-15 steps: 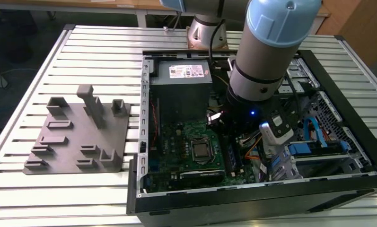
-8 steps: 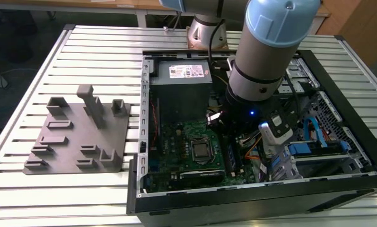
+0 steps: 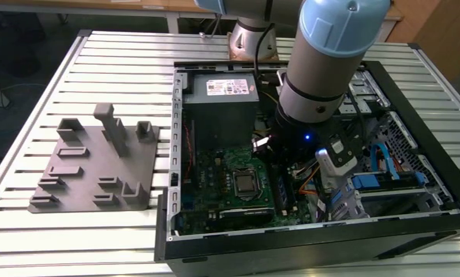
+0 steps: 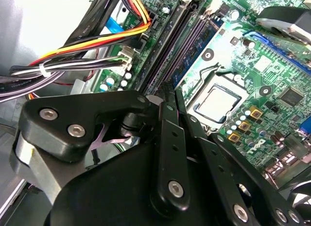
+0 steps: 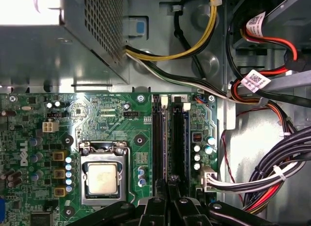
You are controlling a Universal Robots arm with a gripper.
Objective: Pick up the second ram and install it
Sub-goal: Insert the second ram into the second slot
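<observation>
Exterior view first: my arm (image 3: 322,63) reaches down into the open computer case (image 3: 167,231), which lies on its side on the slatted metal table (image 3: 98,57). At the far end of the case sits the grey power supply (image 3: 222,98). The green motherboard (image 3: 210,179) covers the floor on the exterior view's left, with the processor socket (image 3: 247,183) near its middle. On the exterior view's right, the case holds metal drive bays (image 3: 391,190) with blue and orange cables running across them.

The second ram (image 3: 284,193) shows as a thin, dark greenish-blue stick standing on edge just beside the socket, directly under my wrist. I cannot tell whether it is fully seated.

In both wrist views my gripper (image 5: 170,184) (image 4: 170,92) hangs right over the long black slots (image 5: 161,138) (image 4: 167,51), which run side by side next to the socket. It is clenched, but I cannot tell whether it is grasping the stick. In the first wrist view, a bundle of black, white, red and yellow cables (image 5: 272,175) lies along the case wall beside the slots and plugs into the board's edge.

Outside the case, on the exterior view's left, a grey holder tray (image 3: 83,167) rests on the table, well apart from my arm, with several upright posts and small brackets rising from it.
</observation>
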